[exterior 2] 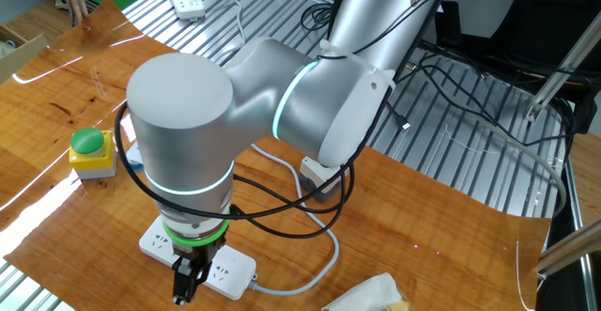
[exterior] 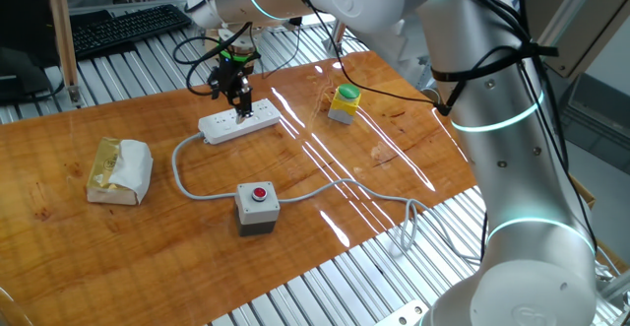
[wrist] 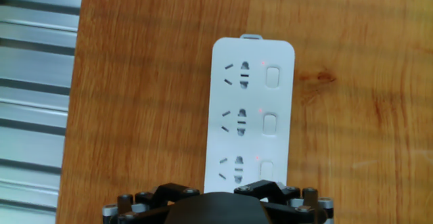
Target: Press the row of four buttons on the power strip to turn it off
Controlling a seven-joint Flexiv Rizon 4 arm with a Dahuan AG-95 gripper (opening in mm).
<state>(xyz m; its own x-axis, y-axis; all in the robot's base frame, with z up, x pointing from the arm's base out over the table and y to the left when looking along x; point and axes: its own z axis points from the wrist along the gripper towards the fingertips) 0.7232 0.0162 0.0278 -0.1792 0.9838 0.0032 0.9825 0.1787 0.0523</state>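
Note:
The white power strip (exterior: 239,124) lies on the wooden table, and a grey cable runs from its left end. My gripper (exterior: 241,99) hangs just above its middle, pointing down. From the other side, the gripper (exterior 2: 186,290) hides part of the power strip (exterior 2: 223,270). The hand view looks down the power strip (wrist: 233,95). Three of the four buttons show there (wrist: 273,76), (wrist: 270,124), (wrist: 266,170), each with a small red dot beside it. The hand's dark body (wrist: 216,207) covers the near end and any further button. Both outside views show the fingertips.
A grey box with a red round button (exterior: 258,206) stands in front of the strip. A yellow-green button block (exterior: 345,102) stands to the right, and a yellowish packet (exterior: 118,168) lies to the left. A keyboard (exterior: 123,29) sits beyond the table. Ribbed metal (wrist: 34,102) borders the wood.

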